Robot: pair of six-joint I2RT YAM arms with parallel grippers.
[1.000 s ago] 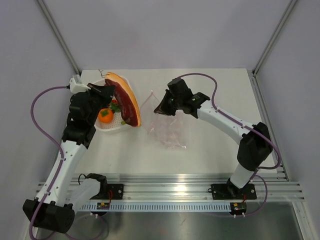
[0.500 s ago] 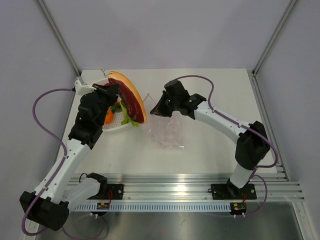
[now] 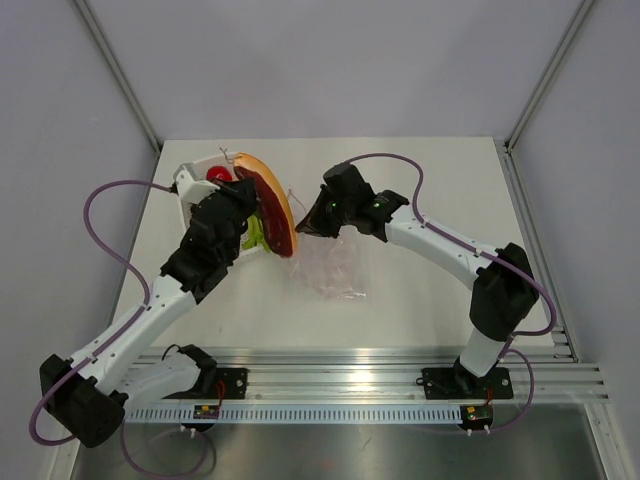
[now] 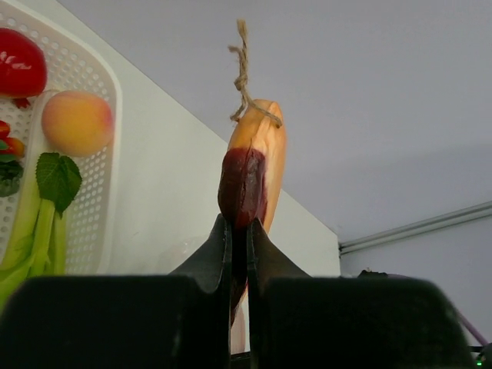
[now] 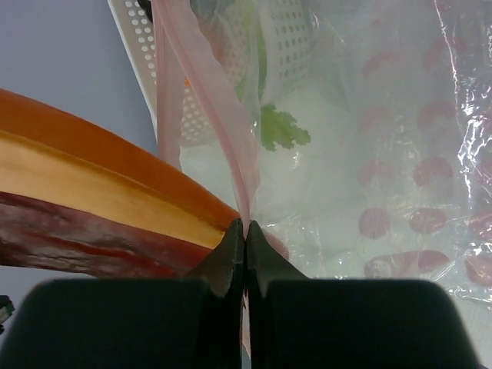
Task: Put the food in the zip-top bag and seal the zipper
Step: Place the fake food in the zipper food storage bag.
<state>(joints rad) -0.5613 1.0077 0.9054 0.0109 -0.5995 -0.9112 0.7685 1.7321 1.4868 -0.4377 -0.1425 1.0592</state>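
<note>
My left gripper [image 3: 250,197] is shut on a long flat toy food slab [image 3: 273,206], dark red with an orange rind and a twine loop on its end. It holds the slab on edge in the air [image 4: 250,173], between the basket and the bag. My right gripper [image 3: 312,222] is shut on the pink zipper strip [image 5: 206,84] of the clear zip-top bag [image 3: 336,263] and holds that mouth edge up. The slab's end [image 5: 92,207] is right next to the raised mouth. The bag's body [image 5: 400,154] lies on the table.
A white slotted basket [image 3: 188,182] stands at the left behind my left arm. It holds a red tomato [image 4: 19,63], a peach [image 4: 77,123] and a green celery stalk [image 4: 34,223]. The basket [image 5: 288,38] shows through the bag.
My left arm has swung right, carrying the slab from over the basket towards the bag's mouth. My right gripper has shifted slightly left with the bag's edge.
</note>
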